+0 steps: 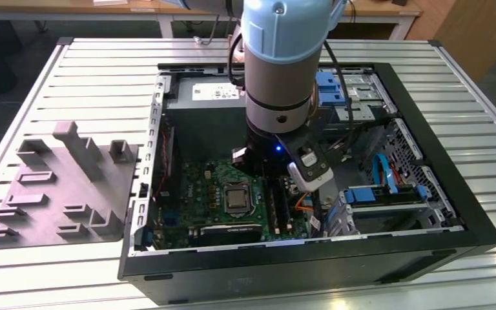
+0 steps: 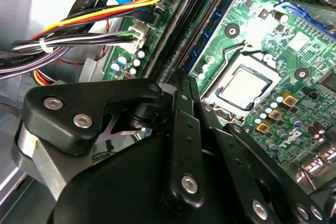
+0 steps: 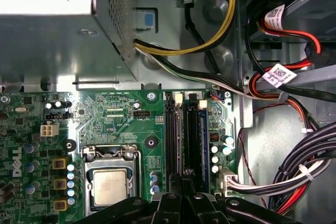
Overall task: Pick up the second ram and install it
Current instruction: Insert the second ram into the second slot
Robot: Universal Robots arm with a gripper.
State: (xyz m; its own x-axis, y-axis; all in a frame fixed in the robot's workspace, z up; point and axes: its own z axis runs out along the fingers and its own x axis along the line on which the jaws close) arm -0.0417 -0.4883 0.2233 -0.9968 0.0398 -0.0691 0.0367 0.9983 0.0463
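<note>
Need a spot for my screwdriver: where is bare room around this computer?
Bare slatted metal table lies on the exterior view's right of the black computer case and beyond the grey moulded fixture. Inside is crowded: gripper, green motherboard, cable bundles.

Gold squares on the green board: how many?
3 gold squares in a row beside the silver processor: one nearest the white plug, one in the middle, one at the far end. The gripper may hide more.

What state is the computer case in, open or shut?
Open: the computer case has no cover on top, so the green motherboard shows, and the gripper reaches inside.
</note>
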